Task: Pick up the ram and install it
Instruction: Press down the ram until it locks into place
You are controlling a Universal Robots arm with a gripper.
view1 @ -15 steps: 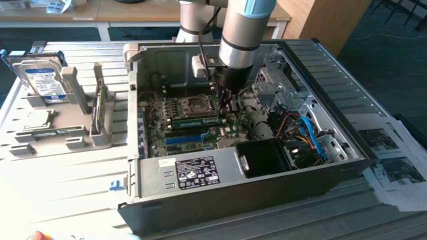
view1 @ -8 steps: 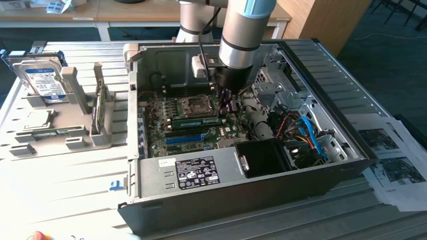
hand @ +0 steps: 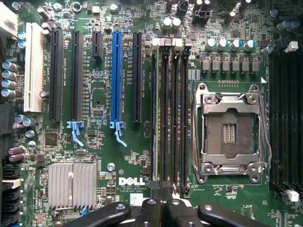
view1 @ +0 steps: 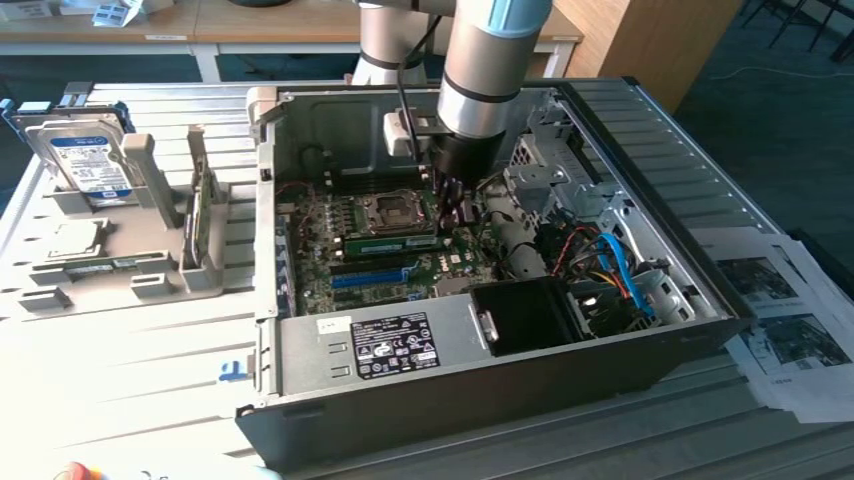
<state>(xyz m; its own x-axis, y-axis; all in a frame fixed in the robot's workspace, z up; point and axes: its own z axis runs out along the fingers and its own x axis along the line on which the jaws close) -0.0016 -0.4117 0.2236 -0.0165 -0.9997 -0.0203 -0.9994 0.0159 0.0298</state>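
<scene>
A: Inside the open PC case [view1: 507, 300], exterior view: one ram stick [view1: 394, 242] seated on the motherboard [view1: 354, 255]; one arm above; one hard drive [view1: 88, 158] on the rack.

B: Wrist view: gripper [hand: 163, 208] clenched, empty; ram [hand: 156, 109] edge-on among four slots; one blue slot [hand: 116, 75]; one CPU socket [hand: 230, 132].

Greens, blues and blacks inside an open grey computer case [view1: 694, 330]

The motherboard [hand: 102, 80] is dark green with fine pale printing and white "DELL" lettering; one long expansion slot [hand: 116, 78] is bright blue, its neighbours black, and another slot [hand: 33, 66] is white. The ram [view1: 394, 243] is green with dark chips. The CPU socket [hand: 229, 132] frame is silver, the finned heatsink [hand: 72, 184] pale grey. The gripper [hand: 163, 213] is glossy black. The hard drive [view1: 87, 160] is silver with a blue-and-white label.
</scene>
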